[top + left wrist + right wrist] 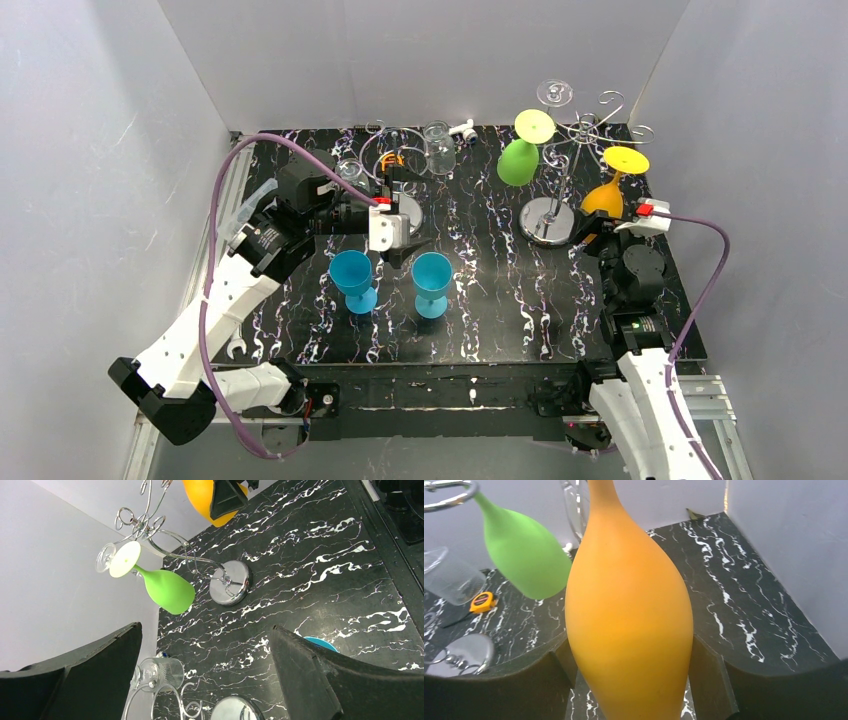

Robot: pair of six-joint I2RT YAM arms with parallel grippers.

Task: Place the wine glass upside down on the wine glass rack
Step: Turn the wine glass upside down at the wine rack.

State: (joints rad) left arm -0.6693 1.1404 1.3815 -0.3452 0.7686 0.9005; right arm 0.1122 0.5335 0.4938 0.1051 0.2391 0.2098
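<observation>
Right wrist: my right claw (pixel 631 680) clamps the inverted orange wine glass (pixel 629 610), 3 o'clock of the wine glass rack (pixel 541 216); left claw (pixel 207 672) apart.

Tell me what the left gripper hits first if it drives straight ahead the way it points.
Most likely the green wine glass hanging on the rack: the left gripper, open, faces it across bare tabletop. Depth is hard to judge.

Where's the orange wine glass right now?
The orange wine glass is upside down in the right gripper, at the top view's right, beside the tall silver wire rack.
</observation>
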